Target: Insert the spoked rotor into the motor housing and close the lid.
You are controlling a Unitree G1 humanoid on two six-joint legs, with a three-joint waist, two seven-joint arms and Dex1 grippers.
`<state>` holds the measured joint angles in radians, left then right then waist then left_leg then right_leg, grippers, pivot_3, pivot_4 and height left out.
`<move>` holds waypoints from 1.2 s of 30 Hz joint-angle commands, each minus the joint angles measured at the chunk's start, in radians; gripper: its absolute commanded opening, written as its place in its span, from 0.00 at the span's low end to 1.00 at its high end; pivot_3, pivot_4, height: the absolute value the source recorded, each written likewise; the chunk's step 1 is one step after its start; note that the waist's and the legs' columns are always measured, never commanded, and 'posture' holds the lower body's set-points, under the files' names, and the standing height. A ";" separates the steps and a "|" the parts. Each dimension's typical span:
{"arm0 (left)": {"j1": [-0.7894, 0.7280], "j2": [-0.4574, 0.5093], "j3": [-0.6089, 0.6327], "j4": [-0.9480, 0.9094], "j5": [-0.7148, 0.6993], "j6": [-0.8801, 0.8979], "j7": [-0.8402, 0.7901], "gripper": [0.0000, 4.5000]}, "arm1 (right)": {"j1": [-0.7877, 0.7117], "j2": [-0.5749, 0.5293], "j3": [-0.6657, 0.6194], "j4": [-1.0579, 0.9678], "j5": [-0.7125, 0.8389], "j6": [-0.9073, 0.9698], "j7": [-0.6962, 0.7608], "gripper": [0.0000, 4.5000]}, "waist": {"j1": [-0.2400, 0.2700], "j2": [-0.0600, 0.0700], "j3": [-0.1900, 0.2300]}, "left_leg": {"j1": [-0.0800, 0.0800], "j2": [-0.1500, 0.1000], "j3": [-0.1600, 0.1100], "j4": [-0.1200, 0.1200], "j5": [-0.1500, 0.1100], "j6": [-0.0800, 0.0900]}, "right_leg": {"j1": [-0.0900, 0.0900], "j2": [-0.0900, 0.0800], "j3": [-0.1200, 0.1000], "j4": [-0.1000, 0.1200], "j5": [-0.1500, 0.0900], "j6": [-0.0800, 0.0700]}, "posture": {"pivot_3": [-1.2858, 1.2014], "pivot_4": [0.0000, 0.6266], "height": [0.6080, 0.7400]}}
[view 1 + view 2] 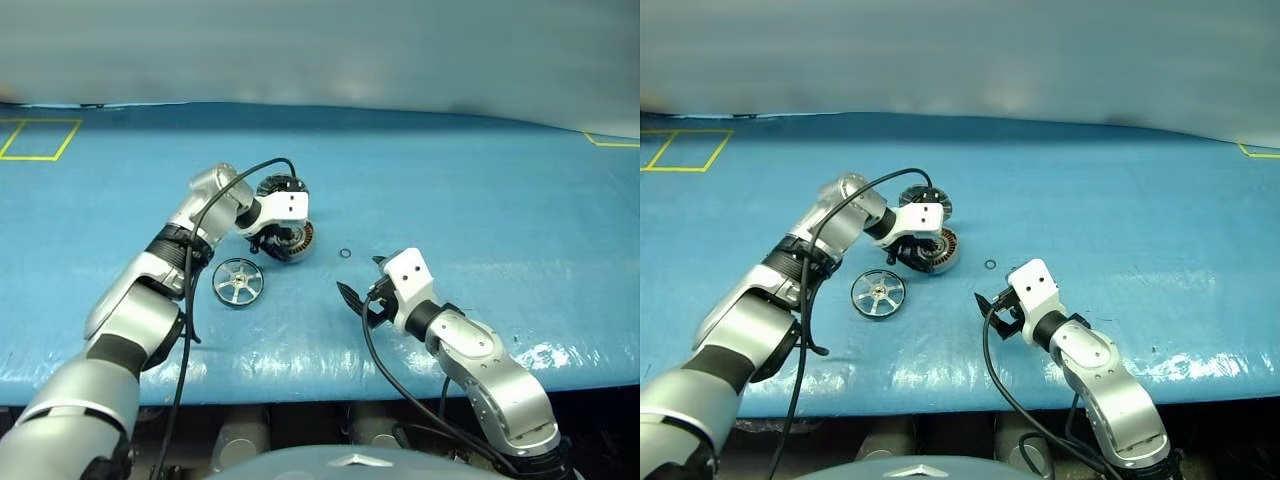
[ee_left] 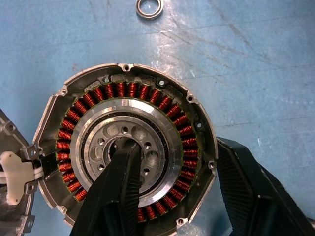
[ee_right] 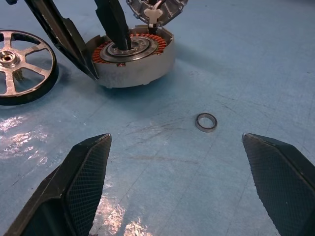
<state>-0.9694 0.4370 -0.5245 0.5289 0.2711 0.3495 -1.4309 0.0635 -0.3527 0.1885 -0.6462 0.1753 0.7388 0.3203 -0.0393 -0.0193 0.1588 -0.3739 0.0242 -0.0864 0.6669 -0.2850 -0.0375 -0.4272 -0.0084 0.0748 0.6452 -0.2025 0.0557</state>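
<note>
The motor housing (image 1: 294, 240) lies open on the blue table, its copper windings (image 2: 98, 93) facing up. My left gripper (image 2: 172, 147) is shut on its wall: one finger (image 2: 118, 187) stands in the centre hole, the other (image 2: 246, 187) outside the rim. The lid (image 3: 157, 7) hangs tipped up at the housing's far side. The spoked rotor (image 1: 238, 282) lies flat on the table beside the housing, on the near side, apart from it. My right gripper (image 3: 177, 140) hovers open to the right, with nothing between its fingers.
A small metal ring (image 3: 206, 122) lies on the table between the housing and my right gripper. The blue table (image 1: 480, 200) stretches wide on all sides, with yellow tape marks (image 1: 40, 140) at the far left.
</note>
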 commanded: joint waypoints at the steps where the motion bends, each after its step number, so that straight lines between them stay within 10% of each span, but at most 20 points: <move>1: 0.030 0.010 -0.023 -0.101 -0.013 0.039 -0.047 0.45 | -0.005 0.004 0.001 -0.017 -0.004 -0.028 -0.002 1.00 | 0.000 0.000 0.000 | 0.000 0.000 0.000 0.000 0.000 0.000 | 0.000 0.000 0.000 0.000 0.000 0.000 | 0.52 0.24 1.00; 32: 0.156 0.121 -0.086 -0.460 -0.061 0.141 -0.134 0.45 | -0.001 0.007 0.012 0.008 -0.011 -0.034 0.010 1.00 | 0.000 0.000 0.000 | 0.000 0.000 0.000 0.001 0.000 0.000 | 0.000 0.000 0.000 0.001 -0.001 0.002 | 0.52 0.24 1.00; 36: 0.163 0.142 -0.099 -0.492 -0.069 0.142 -0.150 0.80 | -0.002 0.007 0.013 0.011 -0.011 -0.034 0.010 1.00 | 0.000 0.000 0.000 | 0.000 0.000 0.000 0.001 0.000 0.000 | 0.000 0.000 0.000 0.001 -0.001 0.001 | 0.52 0.24 1.00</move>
<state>-0.8053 0.5637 -0.6180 0.0759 0.2144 0.4923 -1.5693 0.0634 -0.3476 0.2061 -0.6218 0.1636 0.7279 0.3286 -0.0395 -0.0188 0.1586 -0.3735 0.0244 -0.0863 0.6677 -0.2850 -0.0374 -0.4272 -0.0083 0.0750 0.6458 -0.2035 0.0571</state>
